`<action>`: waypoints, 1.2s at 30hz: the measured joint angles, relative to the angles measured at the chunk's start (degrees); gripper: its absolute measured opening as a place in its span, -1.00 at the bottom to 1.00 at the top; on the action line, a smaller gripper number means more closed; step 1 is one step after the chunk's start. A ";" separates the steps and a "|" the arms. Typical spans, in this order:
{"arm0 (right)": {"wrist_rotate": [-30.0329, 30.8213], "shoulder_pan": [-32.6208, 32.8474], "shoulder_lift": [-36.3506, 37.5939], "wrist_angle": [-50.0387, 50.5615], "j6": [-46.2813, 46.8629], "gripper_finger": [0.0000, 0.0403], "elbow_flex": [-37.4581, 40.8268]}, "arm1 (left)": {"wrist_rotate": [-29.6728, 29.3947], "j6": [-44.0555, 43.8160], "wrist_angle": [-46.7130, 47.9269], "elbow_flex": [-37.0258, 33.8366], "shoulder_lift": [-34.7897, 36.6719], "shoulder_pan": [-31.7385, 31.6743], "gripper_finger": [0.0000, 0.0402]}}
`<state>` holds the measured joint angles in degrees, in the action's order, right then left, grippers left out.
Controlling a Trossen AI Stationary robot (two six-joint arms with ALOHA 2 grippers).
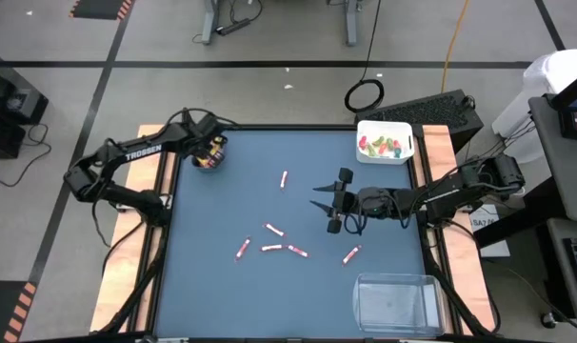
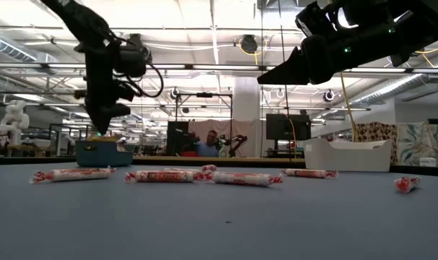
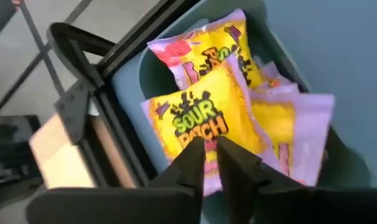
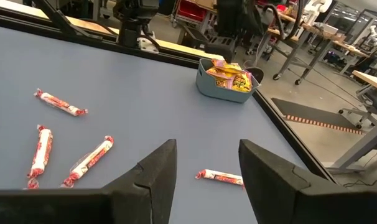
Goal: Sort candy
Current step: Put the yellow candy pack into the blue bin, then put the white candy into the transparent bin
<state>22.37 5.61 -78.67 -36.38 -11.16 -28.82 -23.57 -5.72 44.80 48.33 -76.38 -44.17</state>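
We're at the teal bin [image 1: 208, 152] in the far left corner, where the left claw [image 3: 210, 163] hangs right over the yellow packets [image 3: 208, 121] piled inside, its fingers nearly together with only a sliver of gap; whether they pinch a packet we cannot tell. Our read: a yellow packet is being dropped off or settled here, so the yellow sort looks largely done. The right claw [image 4: 207, 171] hovers mid-surface, released and empty, aimed across the blue surface [image 1: 231, 210]. What remains is the pink-white sticks [image 1: 271, 248]: five of them scattered across the middle, one [image 1: 284, 178] lying alone farther back. The next move, we reckon, calls for a claw to drop low over a stick, line its fingers across the thin body and pinch it flat off the surface. The white bin [image 1: 385, 143] at far right holds green and red pieces; the clear bin [image 1: 395, 303] near right looks empty. Beyond, an open workshop with desks, monitors and a seated person [image 2: 211, 144].
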 joint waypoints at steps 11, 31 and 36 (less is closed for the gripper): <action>0.00 -0.01 0.00 -0.02 0.44 -0.18 0.00 | 1.70 0.07 -12.37 -7.48 -0.17 -2.75 -0.94; 4.26 -3.84 0.00 5.80 10.20 -0.18 -0.02 | 2.34 0.07 -5.09 -0.95 3.14 1.22 -0.64; 4.26 -4.13 0.00 13.89 16.50 -0.18 -2.17 | 3.31 0.07 -5.48 -0.95 7.67 3.97 -0.37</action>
<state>26.63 1.48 -78.67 -22.49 5.34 -30.99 -20.26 -5.65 39.32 47.38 -68.71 -40.20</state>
